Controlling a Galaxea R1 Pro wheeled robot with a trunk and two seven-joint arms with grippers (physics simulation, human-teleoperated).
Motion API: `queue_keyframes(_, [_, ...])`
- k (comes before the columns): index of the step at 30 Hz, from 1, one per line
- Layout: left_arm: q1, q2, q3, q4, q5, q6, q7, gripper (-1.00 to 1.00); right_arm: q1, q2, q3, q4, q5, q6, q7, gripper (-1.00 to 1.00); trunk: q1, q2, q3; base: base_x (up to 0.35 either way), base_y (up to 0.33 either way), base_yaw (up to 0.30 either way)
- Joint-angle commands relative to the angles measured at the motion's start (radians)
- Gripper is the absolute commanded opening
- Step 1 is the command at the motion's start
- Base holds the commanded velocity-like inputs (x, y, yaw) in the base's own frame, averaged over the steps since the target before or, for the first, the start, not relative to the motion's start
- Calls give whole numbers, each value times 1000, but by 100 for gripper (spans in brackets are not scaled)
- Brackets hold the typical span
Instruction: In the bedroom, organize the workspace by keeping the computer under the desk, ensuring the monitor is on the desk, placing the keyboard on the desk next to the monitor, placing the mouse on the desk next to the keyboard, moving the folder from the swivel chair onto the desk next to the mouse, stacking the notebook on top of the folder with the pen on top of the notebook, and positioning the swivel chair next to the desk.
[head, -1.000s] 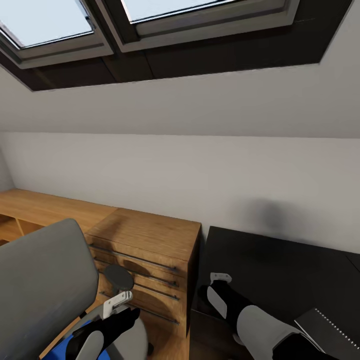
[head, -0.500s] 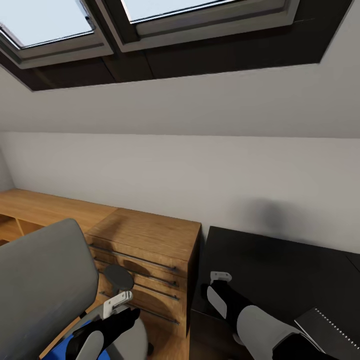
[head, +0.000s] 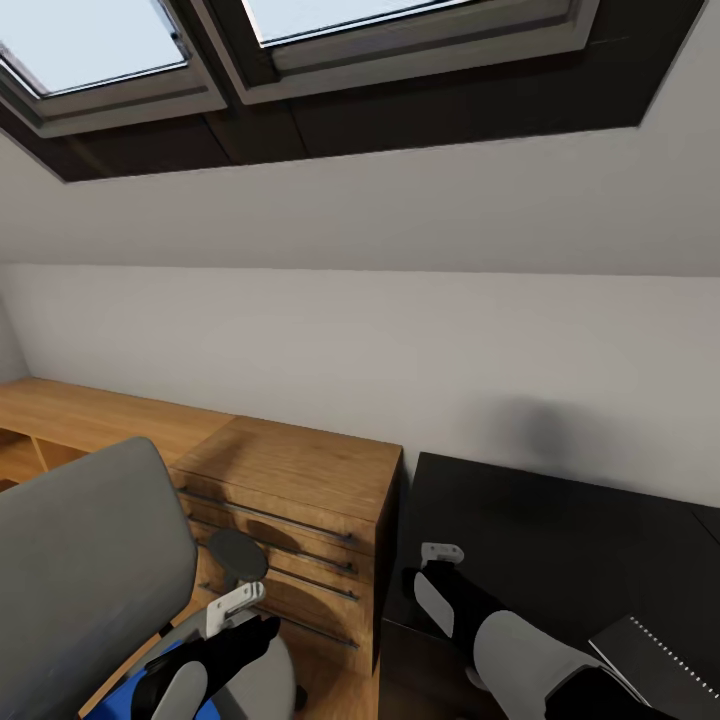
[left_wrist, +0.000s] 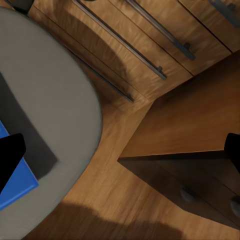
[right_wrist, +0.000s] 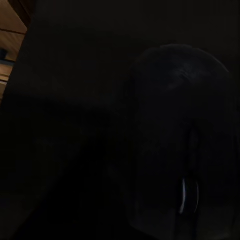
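Note:
The swivel chair (head: 85, 580) stands at the lower left, grey back toward me, with its grey seat (left_wrist: 45, 100) under my left arm. A corner of the blue folder (left_wrist: 17, 187) lies on that seat, and a strip of the folder (head: 130, 690) shows beside my forearm. My left gripper (head: 238, 603) hangs open over the seat's edge; its black fingertips (left_wrist: 10, 157) stand far apart. My right gripper (head: 440, 556) is low over the black desk (head: 560, 530). The dark mouse (right_wrist: 175, 145) sits very close to the right wrist camera; the fingers are lost in the dark. The notebook (head: 665, 665) lies on the desk at the lower right.
A wooden drawer unit (head: 290, 500) with long metal handles stands between chair and desk, and low wooden shelving (head: 60, 415) runs left along the wall. Sloped grey ceiling and skylights (head: 90, 45) are overhead. Light wood floor (left_wrist: 110, 200) shows beside the seat.

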Motion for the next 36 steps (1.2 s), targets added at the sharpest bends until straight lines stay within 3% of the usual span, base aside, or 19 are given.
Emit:
queue_keyframes(1, [-1, 1, -2, -1, 10, 0, 10, 100, -1, -1, 8, -2, -8, 5, -5, -100, 0, -1, -1, 0, 0, 0])
queue_keyframes(4, [-1, 1, -2, -2, 9, -1, 10, 100, -1, -1, 7, -2, -8, 4, -5, -100, 0, -1, -1, 0, 0, 0])
queue_keyframes(16, [-1, 1, -2, -3, 7, -1, 10, 100, -1, -1, 7, -2, -5, 1, -5, -100, -46, 83, 36, -30, 0, 0])
queue_keyframes(18, [-1, 1, -3, -3, 7, -1, 10, 100, 0, -2, 7, -3, -5, -10, -4, -100, -54, 97, 43, -251, 0, 0])
queue_keyframes(20, [-1, 1, -15, -3, 7, -2, 10, 100, 1, -2, 6, -6, -9, -75, -6, -100, -61, 111, 49, -311, 0, 0])
queue_keyframes(26, [-1, 1, -20, -2, 5, -2, 11, 100, 1, -4, 5, -37, -12, -100, -11, -100, -84, 153, 68, -333, 0, 0])
queue_keyframes(31, [-1, 2, -45, -1, 2, -4, 10, 100, 10, -44, 4, -185, -11, -75, -20, -100, -103, 188, 83, -315, 0, 0])
queue_keyframes(36, [-1, 5, -71, 0, 0, -6, 13, 100, 115, -134, 4, -483, -13, 37, -90, -100, -123, 223, 99, -78, 0, 0])
